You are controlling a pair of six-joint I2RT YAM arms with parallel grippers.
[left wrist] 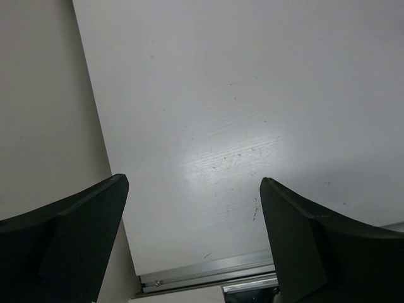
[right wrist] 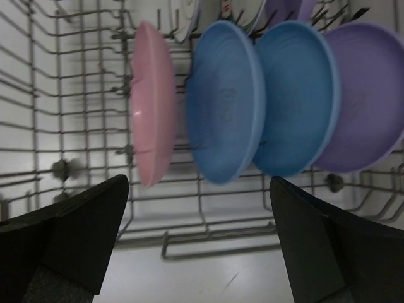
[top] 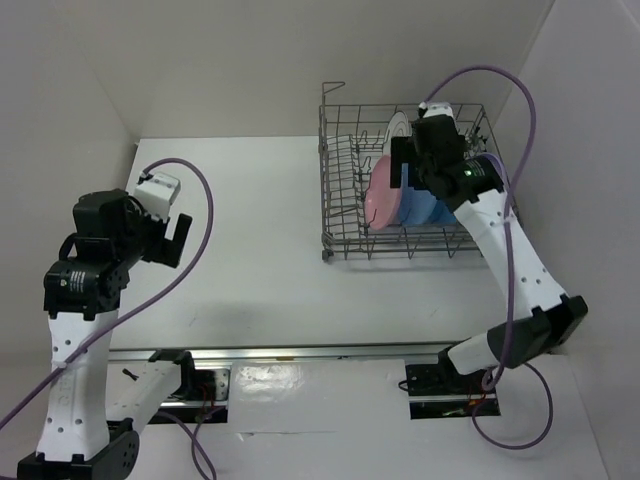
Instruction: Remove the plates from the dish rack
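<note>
The grey wire dish rack point(top: 345, 215) stands at the back right of the table. A pink plate point(top: 378, 195) and blue plates point(top: 425, 208) stand upright in it, with a white patterned-rim plate point(top: 397, 127) behind. The right wrist view shows the pink plate point(right wrist: 153, 104), two blue plates point(right wrist: 224, 101), a lilac plate point(right wrist: 369, 95) and white plates point(right wrist: 189, 16) on edge between the rack's wires point(right wrist: 63, 120). My right gripper point(top: 403, 165) hangs open and empty over the plates point(right wrist: 199, 246). My left gripper point(top: 180, 242) is open and empty above bare table at the left point(left wrist: 192, 240).
White walls enclose the table on the left, back and right. A metal rail point(left wrist: 208, 271) runs along the table's near edge point(top: 300, 352). The rack's left end point(top: 345, 170) holds only bare tines.
</note>
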